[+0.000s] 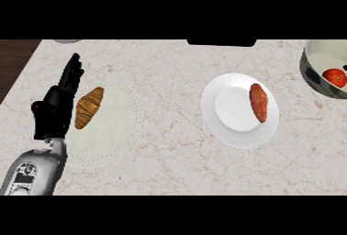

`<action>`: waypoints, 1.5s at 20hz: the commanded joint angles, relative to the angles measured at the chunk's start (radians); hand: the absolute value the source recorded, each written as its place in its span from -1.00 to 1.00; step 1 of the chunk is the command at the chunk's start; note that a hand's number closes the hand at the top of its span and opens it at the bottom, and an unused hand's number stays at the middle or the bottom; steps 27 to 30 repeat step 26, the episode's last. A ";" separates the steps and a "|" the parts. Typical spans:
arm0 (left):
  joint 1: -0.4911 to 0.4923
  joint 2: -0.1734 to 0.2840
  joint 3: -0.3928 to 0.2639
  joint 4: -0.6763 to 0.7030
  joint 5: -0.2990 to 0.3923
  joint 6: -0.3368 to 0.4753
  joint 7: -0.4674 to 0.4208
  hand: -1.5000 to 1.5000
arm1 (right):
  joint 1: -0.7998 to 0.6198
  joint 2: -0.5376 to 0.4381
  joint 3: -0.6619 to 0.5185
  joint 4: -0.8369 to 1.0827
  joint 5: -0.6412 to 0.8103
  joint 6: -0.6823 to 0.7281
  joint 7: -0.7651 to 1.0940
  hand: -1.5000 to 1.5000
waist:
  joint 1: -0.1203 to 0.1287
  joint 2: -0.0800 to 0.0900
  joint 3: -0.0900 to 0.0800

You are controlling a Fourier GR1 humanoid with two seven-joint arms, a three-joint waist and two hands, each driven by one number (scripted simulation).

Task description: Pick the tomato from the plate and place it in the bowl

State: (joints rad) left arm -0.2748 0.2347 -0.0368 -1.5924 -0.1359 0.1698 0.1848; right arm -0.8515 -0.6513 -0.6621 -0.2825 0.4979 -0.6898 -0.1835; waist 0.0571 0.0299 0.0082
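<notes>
open counter between plate [230, 133] and bowl [313, 78] | sweet potato [259, 102] on plate

No readable txt, labels, brands or nos. anywhere in my view. Small dark markings on my left forearm [27, 172], too tiny to make out.

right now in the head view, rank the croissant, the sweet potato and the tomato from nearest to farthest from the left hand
Measured from the left hand, resting open at the view's left:
1. croissant, right beside the hand, on the pale placemat
2. sweet potato, mid-right, on the white plate
3. tomato, far right, inside the bowl
</notes>
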 commanded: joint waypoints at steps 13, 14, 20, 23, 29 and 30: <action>0.067 0.013 0.070 0.033 0.012 -0.022 -0.059 0.00 | 0.246 0.017 -0.182 -0.110 -0.328 0.356 -0.349 -1.00 | -0.058 -0.030 -0.008; 0.085 0.029 0.092 0.006 0.027 -0.034 -0.054 0.00 | 0.268 0.037 -0.169 -0.139 -0.335 0.371 -0.361 -1.00 | -0.059 -0.032 -0.008; 0.101 -0.009 0.051 -0.051 -0.012 -0.036 -0.008 0.00 | 0.368 0.122 -0.083 -0.311 -0.382 0.428 -0.301 -1.00 | -0.061 -0.033 -0.009; 0.013 0.025 0.123 0.105 0.006 -0.059 -0.096 0.00 | 0.446 0.154 -0.055 -0.437 -0.401 0.413 -0.274 -1.00 | -0.066 -0.031 -0.009; 0.084 -0.015 0.070 -0.057 -0.024 -0.037 0.022 0.00 | 0.547 0.253 -0.005 -0.647 -0.419 0.382 -0.186 -1.00 | -0.064 -0.034 -0.009; 0.084 -0.015 0.070 -0.057 -0.024 -0.037 0.022 0.00 | 0.547 0.253 -0.005 -0.647 -0.419 0.382 -0.186 -1.00 | -0.064 -0.034 -0.009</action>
